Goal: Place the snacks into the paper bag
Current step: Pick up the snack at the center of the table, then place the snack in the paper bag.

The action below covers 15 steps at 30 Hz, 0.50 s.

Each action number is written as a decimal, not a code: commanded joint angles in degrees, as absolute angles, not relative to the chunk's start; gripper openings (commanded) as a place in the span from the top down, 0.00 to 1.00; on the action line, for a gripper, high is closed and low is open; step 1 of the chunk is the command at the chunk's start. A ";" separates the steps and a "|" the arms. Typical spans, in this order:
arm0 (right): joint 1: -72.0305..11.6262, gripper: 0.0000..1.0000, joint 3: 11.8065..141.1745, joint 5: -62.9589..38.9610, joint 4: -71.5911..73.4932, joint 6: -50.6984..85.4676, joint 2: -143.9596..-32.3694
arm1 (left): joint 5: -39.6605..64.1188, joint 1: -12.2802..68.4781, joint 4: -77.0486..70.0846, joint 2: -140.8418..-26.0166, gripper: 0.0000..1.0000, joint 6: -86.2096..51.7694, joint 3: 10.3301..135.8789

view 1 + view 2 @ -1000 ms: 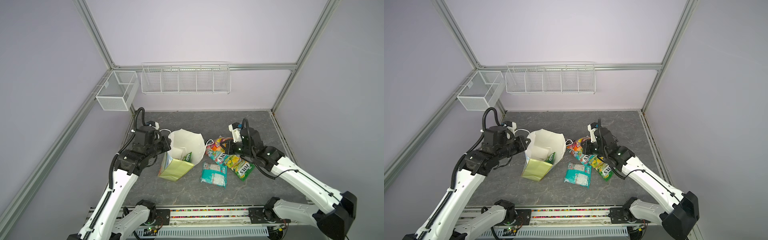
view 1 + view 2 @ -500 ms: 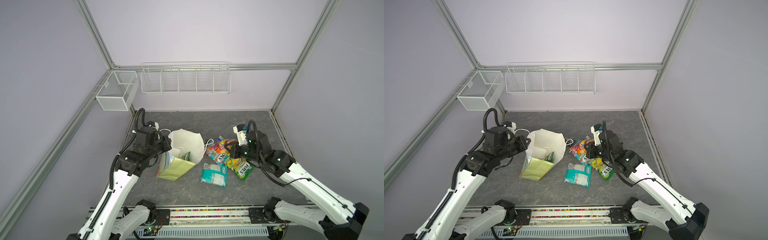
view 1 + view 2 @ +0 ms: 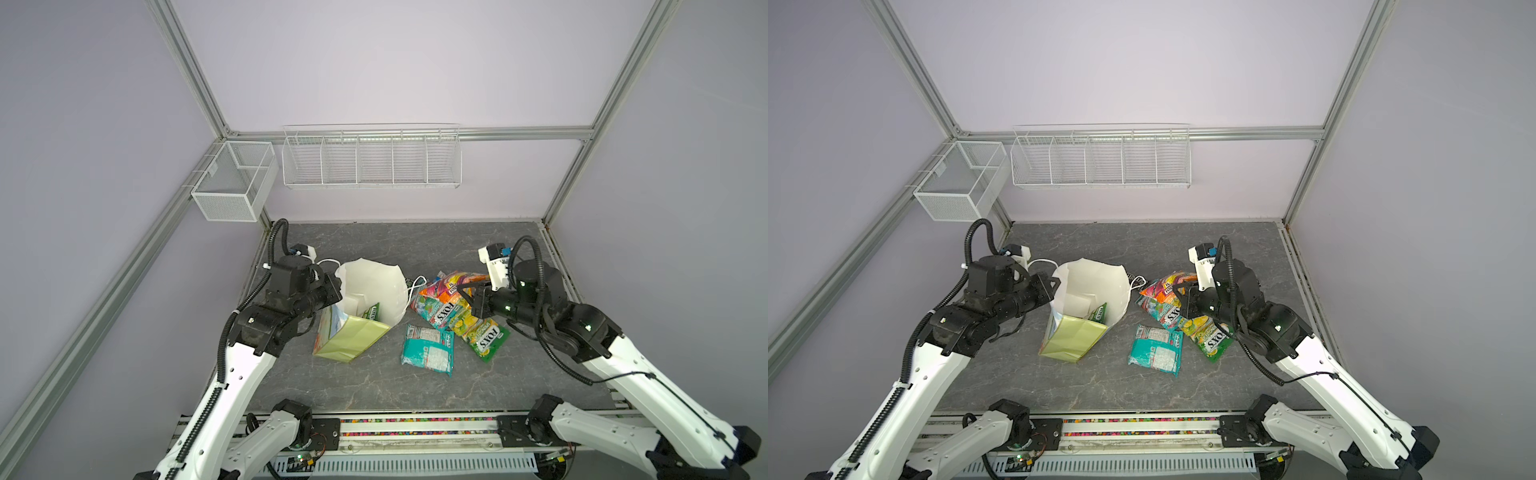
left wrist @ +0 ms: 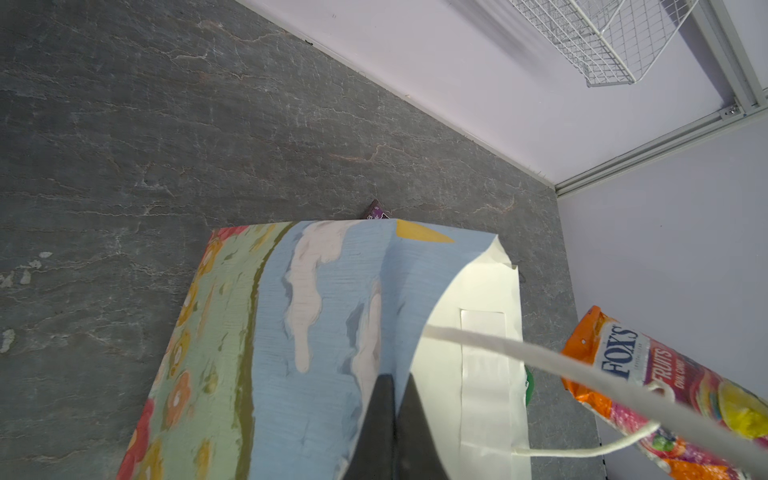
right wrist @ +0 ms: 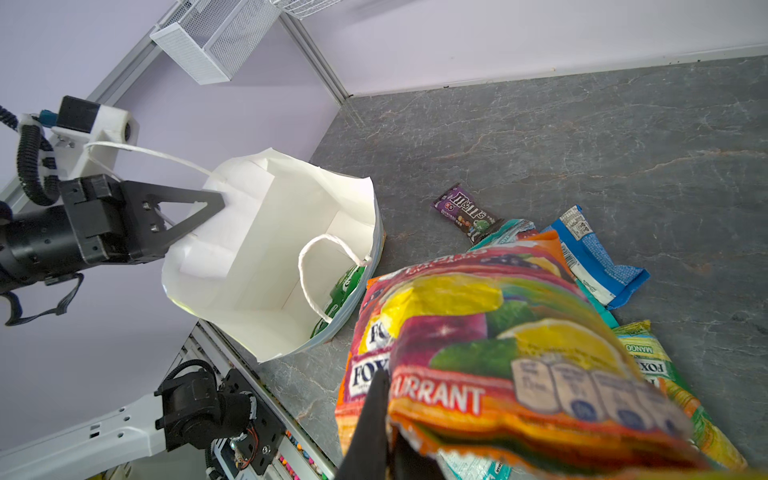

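The paper bag (image 3: 365,286) (image 3: 1088,282) stands tilted and open at centre left, white inside. My left gripper (image 3: 332,289) (image 3: 1054,284) (image 4: 395,379) is shut on its rim. A green packet (image 3: 372,311) (image 5: 345,286) lies inside the bag (image 5: 266,249). My right gripper (image 3: 463,291) (image 3: 1179,291) (image 5: 386,376) is shut on the edge of an orange FOX'S packet (image 3: 446,284) (image 5: 498,332), raised over the pile of snacks. On the table lie a teal FOX'S packet (image 3: 436,312), a yellow-green one (image 3: 484,337), a teal packet (image 3: 428,345), a blue one (image 5: 594,257) and a purple M&M's pack (image 5: 467,212).
Two white wire baskets (image 3: 372,160) (image 3: 235,187) hang on the back wall and the left frame. The bag's cord handle (image 4: 582,374) stretches past my left gripper. The arms' mounting rail (image 3: 415,428) runs along the table's front edge.
My right arm has pulled back to the right and risen, keeping the orange packet in its grip. The left gripper stays on the bag's rim.
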<state>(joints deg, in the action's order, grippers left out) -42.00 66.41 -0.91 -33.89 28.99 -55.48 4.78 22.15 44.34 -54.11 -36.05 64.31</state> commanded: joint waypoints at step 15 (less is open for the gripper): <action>-45.86 0.93 75.41 1.02 -38.62 21.60 -53.77 | 3.96 22.36 43.07 -53.96 1.00 -35.42 64.73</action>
<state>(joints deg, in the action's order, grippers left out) -45.06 72.97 0.49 -39.27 24.27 -54.87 4.47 22.15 44.29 -54.11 -35.79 64.23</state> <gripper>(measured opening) 0.073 0.047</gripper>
